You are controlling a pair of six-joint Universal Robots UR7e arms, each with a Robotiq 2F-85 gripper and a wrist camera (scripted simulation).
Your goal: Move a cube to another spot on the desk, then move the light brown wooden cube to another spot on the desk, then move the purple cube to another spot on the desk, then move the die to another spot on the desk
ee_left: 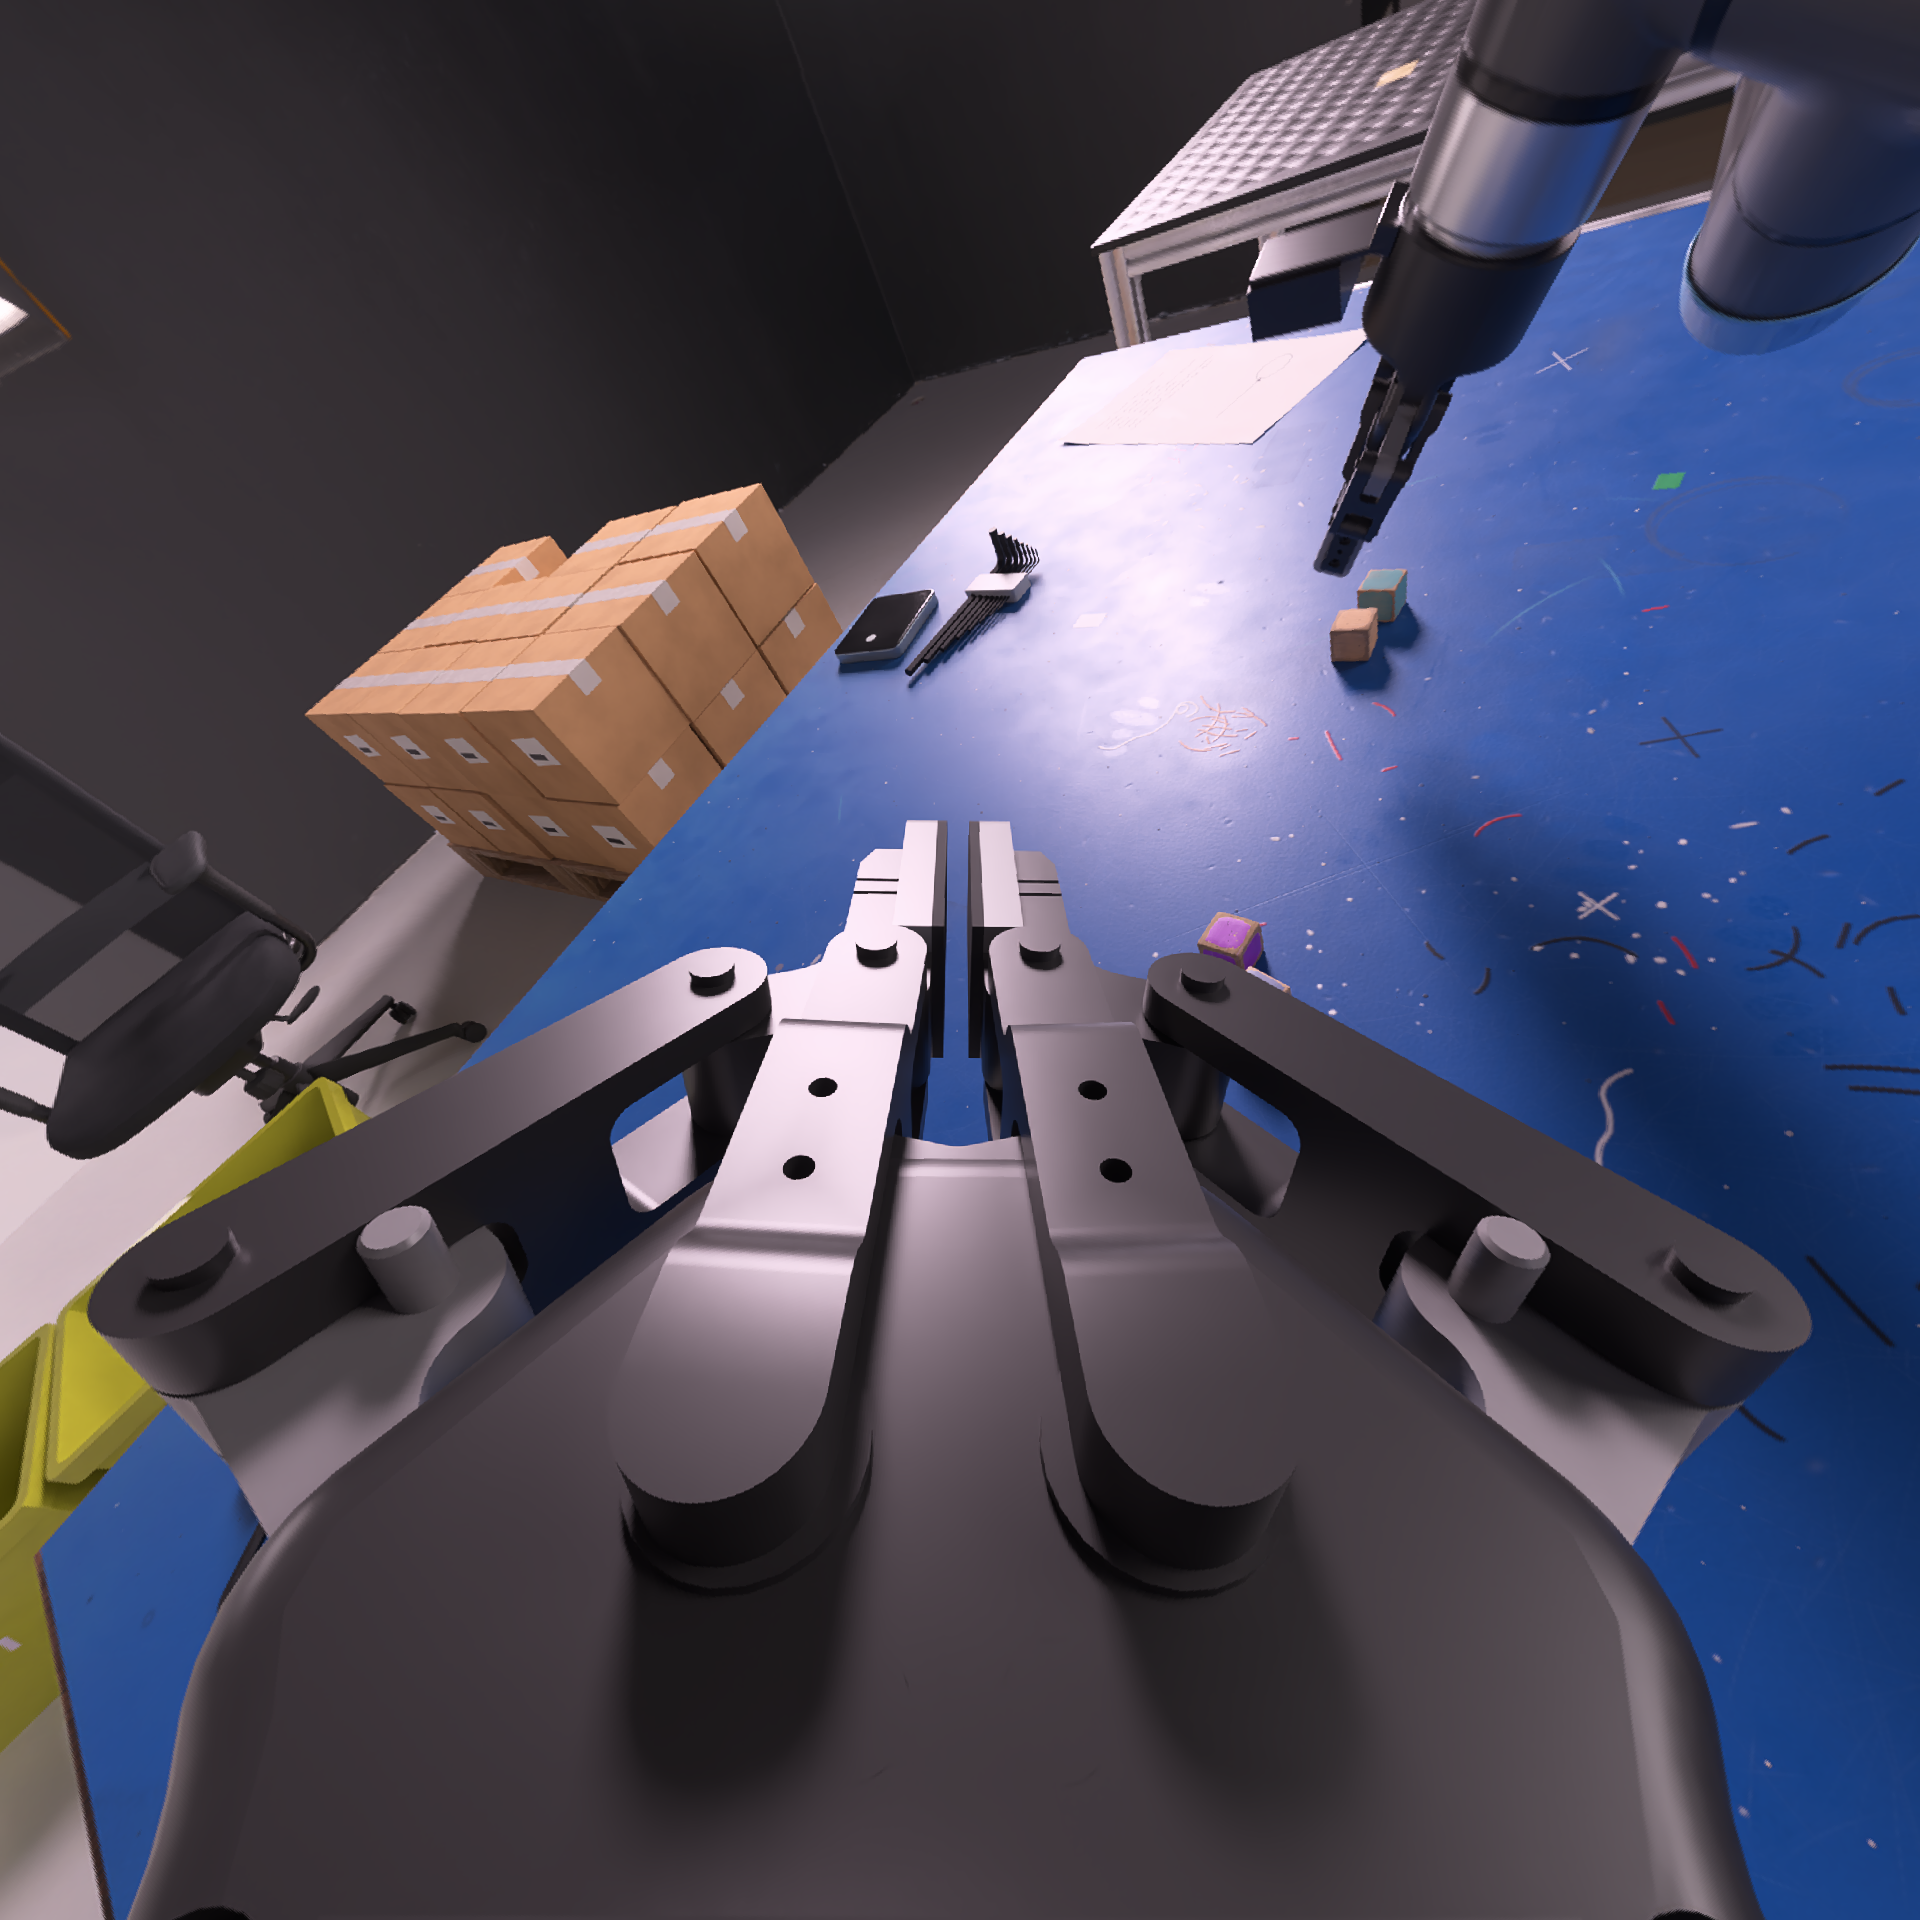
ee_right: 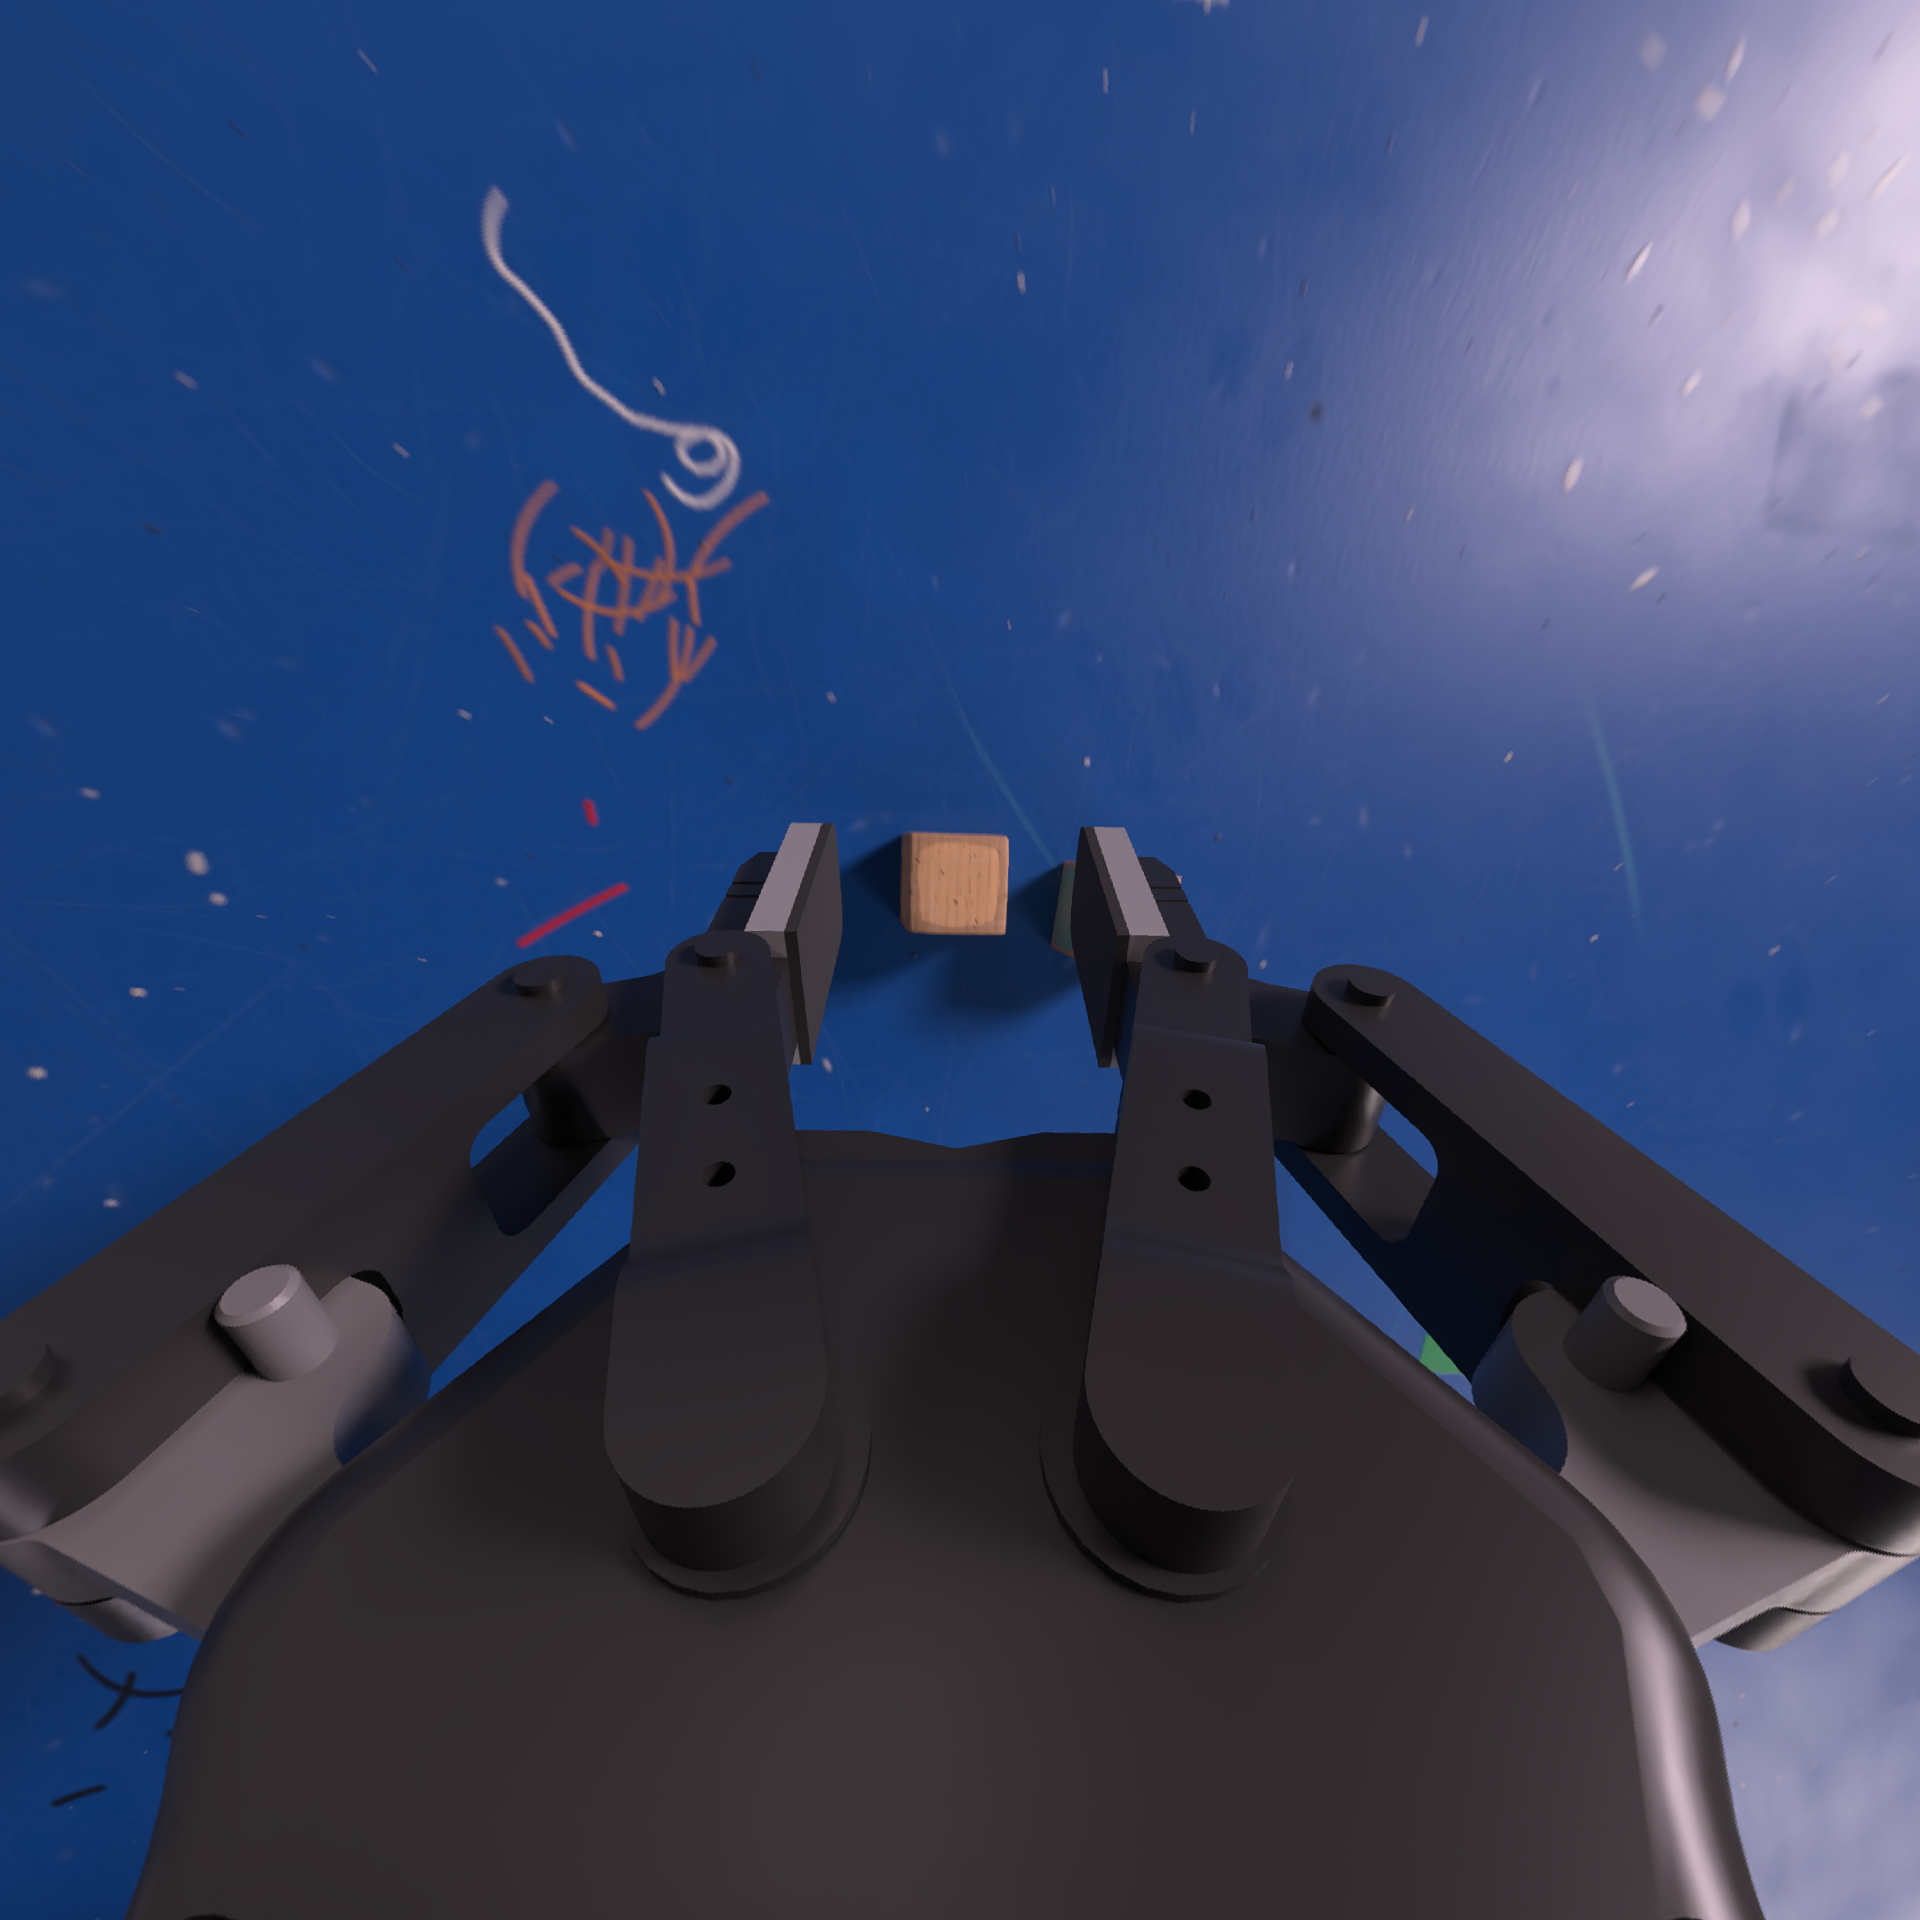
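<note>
Our right claw (ee_right: pixel 956 940) is spread wide, grasping nothing, hanging above the desk (ee_right: pixel 1247 520). The wood cube (ee_right: pixel 954 884) sits on the desk straight ahead, centred in the gap between both fingers, touching neither. A teal cube (ee_left: pixel 1382 592) lies just beside the wood cube, partly behind our right finger. Our left claw (ee_left: pixel 958 883) is clenched and empty, well apart from the wood cube; the purple cube (ee_left: pixel 1232 938) lies nearer it. We judge the right arm better placed: a straight drop should do.
</note>
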